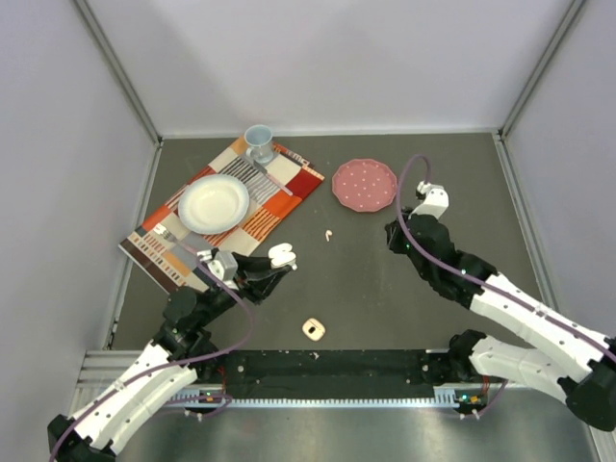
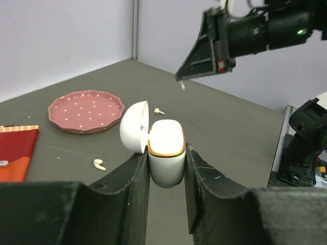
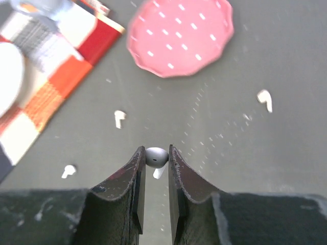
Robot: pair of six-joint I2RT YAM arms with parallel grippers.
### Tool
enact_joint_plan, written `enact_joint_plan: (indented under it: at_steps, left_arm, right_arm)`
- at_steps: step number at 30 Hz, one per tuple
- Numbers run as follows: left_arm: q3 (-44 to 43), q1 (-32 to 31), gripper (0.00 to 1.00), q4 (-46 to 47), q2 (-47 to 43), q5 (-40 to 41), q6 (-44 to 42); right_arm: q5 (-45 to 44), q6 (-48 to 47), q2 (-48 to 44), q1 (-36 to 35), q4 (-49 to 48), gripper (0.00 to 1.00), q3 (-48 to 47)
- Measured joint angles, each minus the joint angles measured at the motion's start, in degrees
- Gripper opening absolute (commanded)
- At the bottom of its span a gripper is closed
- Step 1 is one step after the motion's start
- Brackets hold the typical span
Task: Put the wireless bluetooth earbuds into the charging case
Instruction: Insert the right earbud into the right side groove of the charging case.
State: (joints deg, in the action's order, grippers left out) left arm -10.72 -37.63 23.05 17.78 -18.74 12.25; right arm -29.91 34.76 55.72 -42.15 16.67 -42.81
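You cannot see inside the case (image 2: 167, 145). The left wrist view shows only its gold rim and outer shell, and the fingers cover its sides. Your left gripper (image 2: 166, 171) is clamped on that case, whose lid (image 2: 134, 126) is swung open towards the pink plate (image 2: 86, 111).

From above, the arm hides the earbud (image 3: 156, 156) in your right gripper (image 3: 155, 151). The right wrist view shows it pinched between the fingertips, stem down, held over the table (image 1: 385, 308) on the near side of the pink plate. That view is blurred, most of all along its far edge.

Three loose earbuds (image 3: 119, 118) lie on the table near the pink plate, apart from one another. From above you can make out only one of them.

A small peach square thing (image 1: 313, 329) lies much closer to the arm bases than to the plate, and you cannot tell what it is. Left of the pink plate, a striped placemat (image 1: 289, 188) carries a white bowl (image 1: 214, 203) and a cup (image 1: 258, 142).
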Motion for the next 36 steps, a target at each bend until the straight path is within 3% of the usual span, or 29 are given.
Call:
enact_joint_plan:
  at_steps: [8,21,30,36]
  left_arm:
    - [-0.11,0.00,0.00,0.11,2.34,-1.25,0.04]
    - [-0.55,0.00,0.00,0.46,3.50,-2.40,0.07]
    - [-0.55,0.00,0.00,1.05,3.52,-2.89,-0.04]
    - [0.63,0.00,0.00,7.06,3.34,-4.55,-1.75]
  right_arm:
    - [-1.07,-15.06,-6.64,-11.37,-10.49,0.00,0.00]
    - [-6.58,-35.10,-4.76,-30.01,-25.55,0.00,-2.21]
    - [-6.36,-38.73,1.03,-34.77,-31.15,0.00,-4.46]
    - [-5.70,-38.53,3.54,-36.92,-33.14,0.00,-5.33]
